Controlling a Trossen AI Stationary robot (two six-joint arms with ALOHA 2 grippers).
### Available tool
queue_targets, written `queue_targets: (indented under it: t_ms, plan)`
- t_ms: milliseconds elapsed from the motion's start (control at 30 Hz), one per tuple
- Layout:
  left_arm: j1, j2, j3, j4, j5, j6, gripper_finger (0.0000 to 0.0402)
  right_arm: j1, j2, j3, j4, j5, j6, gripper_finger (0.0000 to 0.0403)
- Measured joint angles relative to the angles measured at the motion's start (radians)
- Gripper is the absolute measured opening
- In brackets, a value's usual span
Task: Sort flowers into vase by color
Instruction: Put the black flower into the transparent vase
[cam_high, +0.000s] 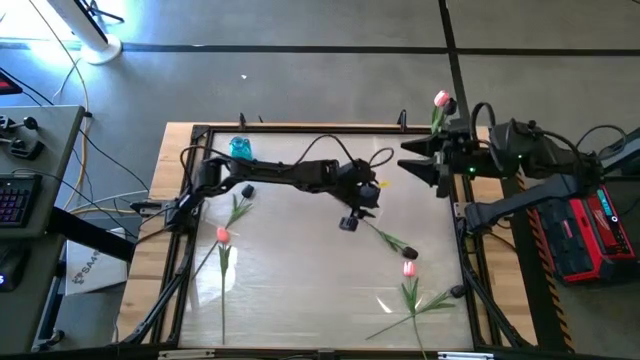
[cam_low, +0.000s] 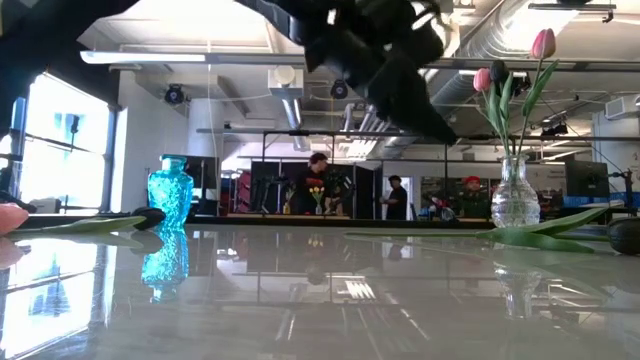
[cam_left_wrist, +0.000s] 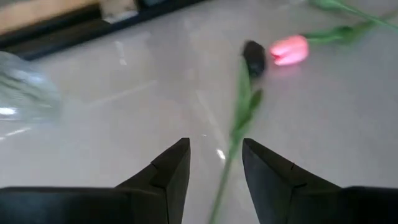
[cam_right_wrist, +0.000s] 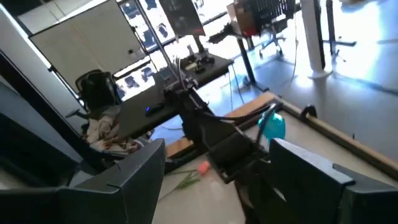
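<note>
My left gripper is open and hovers over the middle of the table. A near-black tulip lies flat below it, and its green stem runs between the two fingers without touching them. A pink tulip lies just beyond the dark head. Another pink tulip lies on the table's left part. A clear vase with pink tulips stands at the far right corner, and a blue vase at the far left. My right gripper is open and waits near the clear vase.
A loose green stem with leaves lies near the left arm. A raised black frame borders the glossy table. Cables and a keyboard desk stand off the left side. People are far back in the room.
</note>
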Motion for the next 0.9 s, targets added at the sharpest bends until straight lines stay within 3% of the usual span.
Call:
queue_targets:
  t_ms: [100,233,467,900]
  plan:
    - [-0.011,0.038,0.0,0.011,0.076,0.001,0.0133,0.021,0.003,0.0,-0.042,0.011,0.028,0.0275]
    - [-0.033,0.09,0.0,0.019,0.089,0.003,0.0133,0.048,0.005,0.0,-0.086,0.05,0.061,0.0275]
    - [-0.041,0.167,-0.001,-0.004,-0.138,-0.018,0.0133,0.076,0.011,0.0,-0.098,0.088,0.085,0.0275]
    - [-0.015,0.186,0.002,-0.06,-0.152,-0.142,0.0122,0.075,0.026,0.0,-0.142,0.094,0.103,0.0275]
